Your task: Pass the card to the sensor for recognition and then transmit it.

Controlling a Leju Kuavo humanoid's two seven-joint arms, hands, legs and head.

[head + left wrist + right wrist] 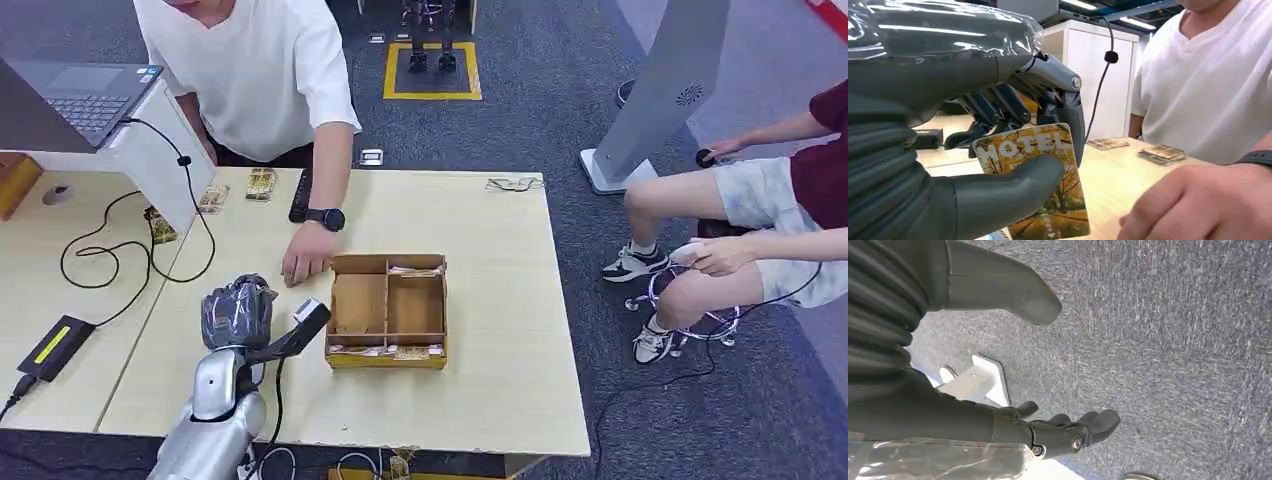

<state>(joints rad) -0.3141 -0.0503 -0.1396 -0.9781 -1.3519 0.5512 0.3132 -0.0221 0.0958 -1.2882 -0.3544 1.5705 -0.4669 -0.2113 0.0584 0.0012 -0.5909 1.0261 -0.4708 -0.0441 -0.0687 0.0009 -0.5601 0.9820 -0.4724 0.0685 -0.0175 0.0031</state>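
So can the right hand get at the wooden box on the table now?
Probably not: the right hand hangs empty over carpet, away from the table. The left hand, holding the card, sits beside the wooden box.

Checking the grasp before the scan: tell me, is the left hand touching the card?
Touching. The left wrist view shows the left hand holding the card, thumb pressed across its face and fingers behind it.

Setting: an indoor robotics lab or test area. Indicators: grey carpet (560, 120) with a yellow-bordered floor marking (432, 70), light wooden tables (500, 330), a laptop (75, 95) with trailing cables (130, 250), a power adapter (55, 345), and seated people (780, 220) alongside.
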